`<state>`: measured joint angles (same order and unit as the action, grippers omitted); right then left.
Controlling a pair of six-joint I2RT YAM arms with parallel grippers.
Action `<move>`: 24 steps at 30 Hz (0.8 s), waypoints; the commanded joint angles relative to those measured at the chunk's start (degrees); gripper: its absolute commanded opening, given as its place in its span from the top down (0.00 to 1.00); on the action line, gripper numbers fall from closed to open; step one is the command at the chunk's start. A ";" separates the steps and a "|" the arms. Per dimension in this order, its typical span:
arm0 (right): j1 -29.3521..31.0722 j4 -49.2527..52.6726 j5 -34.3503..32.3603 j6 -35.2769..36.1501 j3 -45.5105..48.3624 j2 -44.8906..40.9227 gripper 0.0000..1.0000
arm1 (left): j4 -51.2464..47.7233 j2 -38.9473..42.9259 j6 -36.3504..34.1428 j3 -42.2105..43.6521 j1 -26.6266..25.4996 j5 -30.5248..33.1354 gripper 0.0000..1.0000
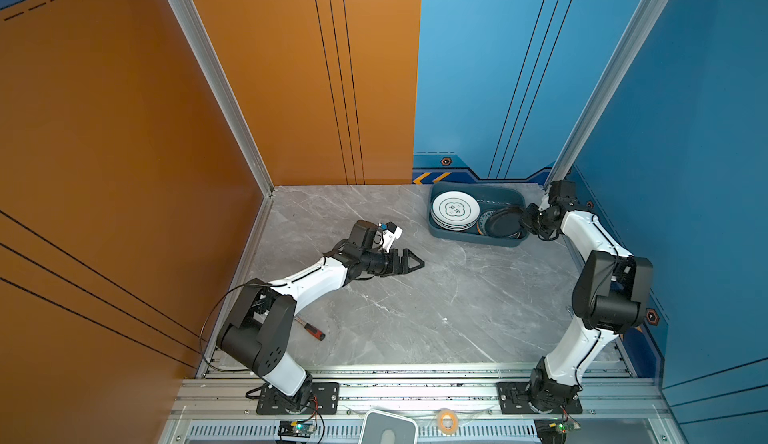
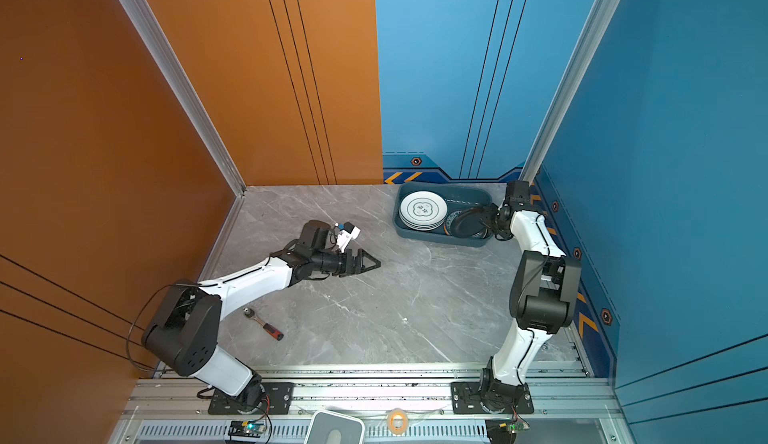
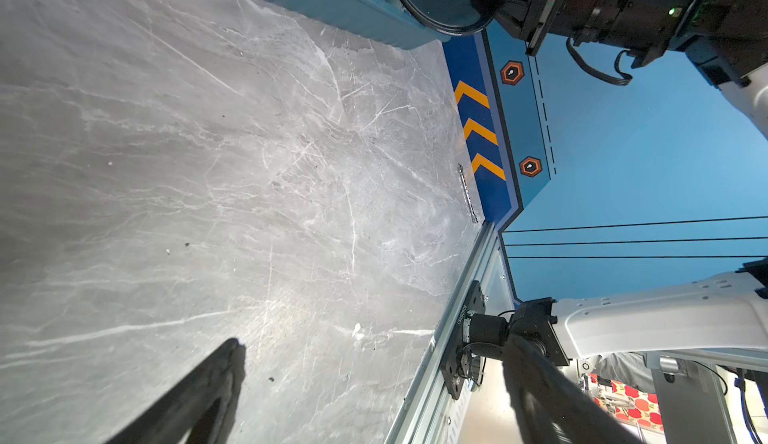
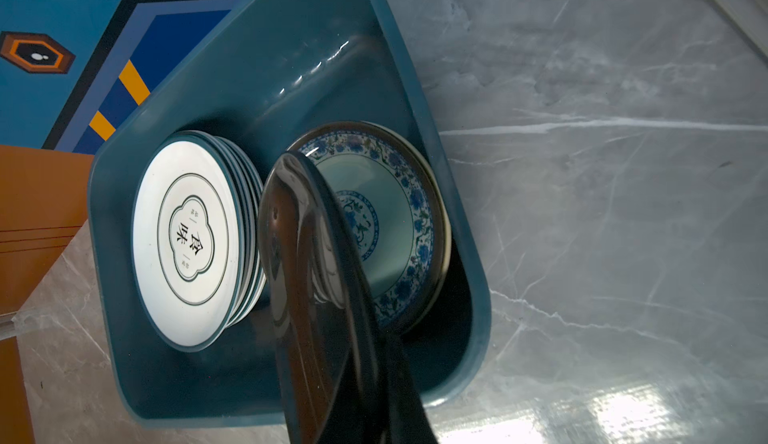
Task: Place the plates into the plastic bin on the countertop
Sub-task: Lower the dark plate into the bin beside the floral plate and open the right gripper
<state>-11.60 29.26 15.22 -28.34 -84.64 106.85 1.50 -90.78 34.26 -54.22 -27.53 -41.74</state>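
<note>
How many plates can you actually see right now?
3 faces: lettered white plate topping a stack in the bin, blue-patterned plate beside it, black plate tilted in the right claw over that one. Others beneath show only rims.

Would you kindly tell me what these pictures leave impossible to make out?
- Number of plates in the white stack: right wrist view shows only rims beneath the top one.
- Under the patterned plate: hidden by the black plate, right wrist view.
- Right gripper fingertips: small, dark against that plate in both top views.
</note>
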 commanded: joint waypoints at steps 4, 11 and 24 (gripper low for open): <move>-0.01 0.62 -0.01 -1.11 -2.92 4.26 1.00 | 0.00 0.17 -0.77 0.87 0.63 -0.01 0.02; 1.04 0.76 -1.33 -1.46 -3.87 6.85 1.00 | 0.08 -0.01 -0.71 0.98 0.99 -0.01 0.02; 2.09 1.07 -4.11 -1.55 -3.18 8.82 0.70 | 0.00 -0.27 -0.60 1.03 1.34 -0.10 0.02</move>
<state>-10.02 28.27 13.17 -29.98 -87.96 114.85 1.50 -90.80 34.26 -53.69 -26.63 -41.76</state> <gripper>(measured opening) 0.284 0.979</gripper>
